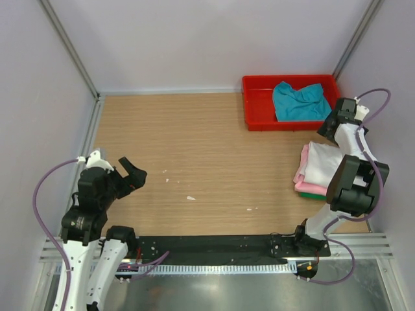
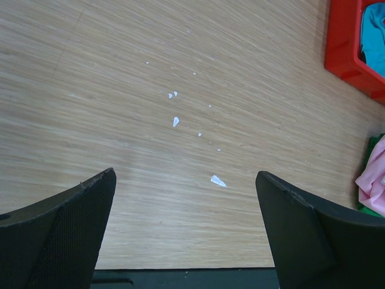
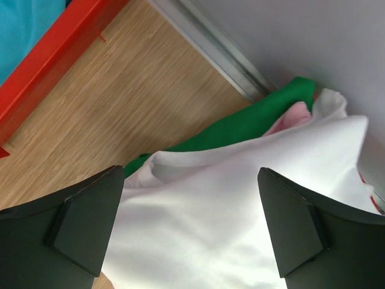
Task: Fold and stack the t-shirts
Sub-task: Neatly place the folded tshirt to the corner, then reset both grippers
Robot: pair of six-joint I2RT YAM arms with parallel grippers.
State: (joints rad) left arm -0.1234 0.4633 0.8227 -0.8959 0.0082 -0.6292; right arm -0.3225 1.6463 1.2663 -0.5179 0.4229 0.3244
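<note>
Three folded t-shirts lie stacked at the table's right edge: the white t-shirt (image 1: 321, 162) (image 3: 240, 217) on top, the pink t-shirt (image 1: 300, 170) (image 3: 289, 120) under it, and the green t-shirt (image 1: 310, 190) (image 3: 240, 123) at the bottom. A teal t-shirt (image 1: 298, 100) (image 3: 24, 24) lies crumpled in the red tray (image 1: 256, 107). My right gripper (image 1: 327, 126) (image 3: 190, 170) hovers open just above the white shirt, nothing between its fingers. Over bare wood at the near left, my left gripper (image 1: 133, 170) (image 2: 185, 174) is open and empty.
The red tray (image 3: 54, 57) (image 2: 343, 48) sits at the back right, close to the stack. Grey walls and metal rails enclose the table on three sides. Small white paper scraps (image 2: 175, 120) (image 1: 190, 197) dot the wood in the middle.
</note>
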